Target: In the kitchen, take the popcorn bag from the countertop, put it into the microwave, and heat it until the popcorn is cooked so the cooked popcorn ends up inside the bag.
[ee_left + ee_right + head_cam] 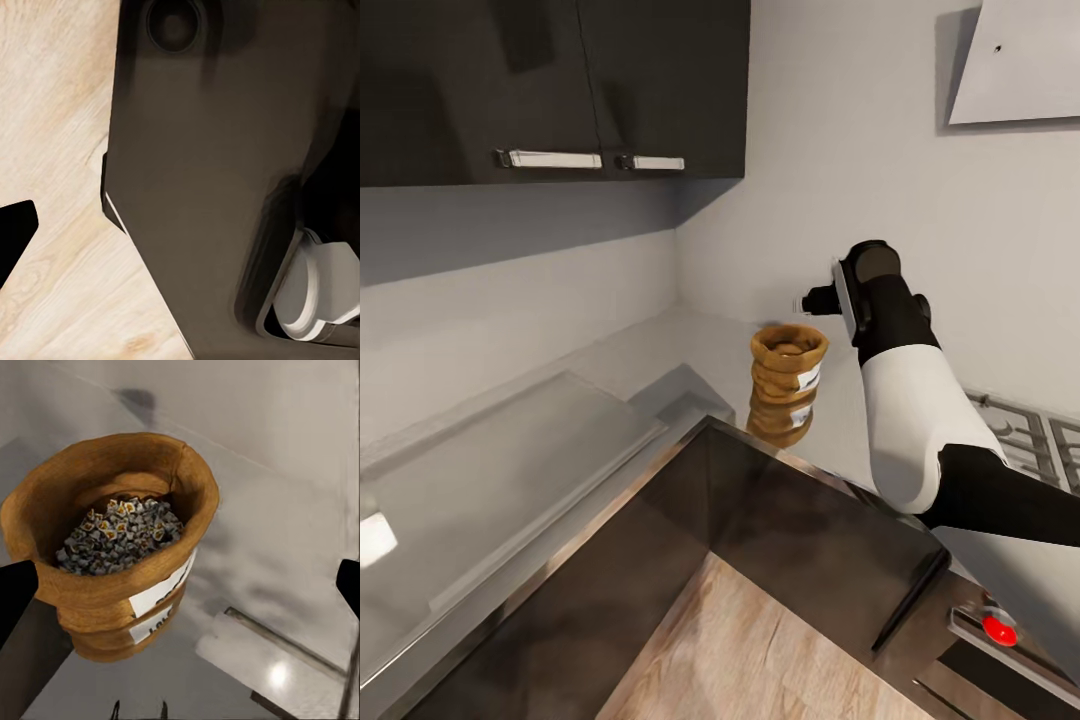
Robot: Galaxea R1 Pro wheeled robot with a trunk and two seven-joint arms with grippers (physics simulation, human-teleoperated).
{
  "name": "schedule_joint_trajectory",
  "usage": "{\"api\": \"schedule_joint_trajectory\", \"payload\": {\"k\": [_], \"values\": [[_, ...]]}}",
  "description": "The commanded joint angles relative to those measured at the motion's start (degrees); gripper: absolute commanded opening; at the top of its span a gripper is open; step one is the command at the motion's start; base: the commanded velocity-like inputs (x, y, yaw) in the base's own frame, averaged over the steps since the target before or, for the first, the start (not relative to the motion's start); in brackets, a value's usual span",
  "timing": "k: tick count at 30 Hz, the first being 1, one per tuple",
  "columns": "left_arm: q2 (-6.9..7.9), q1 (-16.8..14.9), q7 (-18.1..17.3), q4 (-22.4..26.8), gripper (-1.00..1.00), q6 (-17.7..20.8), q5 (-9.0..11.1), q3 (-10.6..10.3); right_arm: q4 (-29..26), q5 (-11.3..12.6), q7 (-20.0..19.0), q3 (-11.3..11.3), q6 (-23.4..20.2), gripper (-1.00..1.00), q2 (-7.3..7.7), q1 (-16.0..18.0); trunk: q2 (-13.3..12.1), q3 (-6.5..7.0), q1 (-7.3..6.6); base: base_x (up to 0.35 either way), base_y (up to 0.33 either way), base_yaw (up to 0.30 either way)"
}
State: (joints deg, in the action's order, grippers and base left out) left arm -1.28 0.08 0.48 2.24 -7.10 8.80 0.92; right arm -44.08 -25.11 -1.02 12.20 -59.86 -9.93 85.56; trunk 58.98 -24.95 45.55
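Popcorn bag, tan, ridged, white-labelled, stands open-topped showing kernels.

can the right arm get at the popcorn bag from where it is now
Probably yes. The right gripper hovers open just beside and above the popcorn bag, which stands upright on the countertop. In the right wrist view the bag sits between the spread fingers with nothing in between.

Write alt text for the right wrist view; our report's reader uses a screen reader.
An open tan popcorn bag, holding pale kernels and bearing a white label, stands on the glossy grey countertop. The open right gripper hovers near it, one dark fingertip at each picture edge.
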Motion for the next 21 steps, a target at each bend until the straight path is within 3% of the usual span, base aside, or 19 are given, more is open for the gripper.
{"api": "schedule_joint_trajectory", "payload": {"k": [1, 4, 6, 21], "values": [[-0.03, 0.01, 0.05, 0.05, 1.00, -0.11, 0.34, 0.05, 0.00, -0.12, 1.69, 0.69, -0.14, 1.00, -0.07, 0.05, 0.04, -0.05, 0.00, 0.000, 0.000, 0.000], [0.02, 0.01, 0.06, 0.05, 1.00, -0.11, 0.34, 0.05, 0.24, -0.12, 3.45, 4.40, -0.14, 1.00, -0.07, 0.05, 0.04, -0.05, 0.00, 0.000, 0.000, 0.000], [0.01, 0.01, 0.06, 0.05, 1.00, -0.11, 0.34, 0.05, 0.39, -0.12, 3.66, 5.41, -0.14, 1.00, -0.07, 0.05, 0.04, -0.05, 0.00, 0.000, 0.000, 0.000], [-0.15, 0.01, -0.04, -0.11, 1.00, 0.13, 0.18, -0.02, 0.84, -0.03, 3.84, 5.91, -0.14, 1.00, -0.07, -0.39, 0.04, -0.05, 0.00, 0.007, 0.000, 0.000]]}}
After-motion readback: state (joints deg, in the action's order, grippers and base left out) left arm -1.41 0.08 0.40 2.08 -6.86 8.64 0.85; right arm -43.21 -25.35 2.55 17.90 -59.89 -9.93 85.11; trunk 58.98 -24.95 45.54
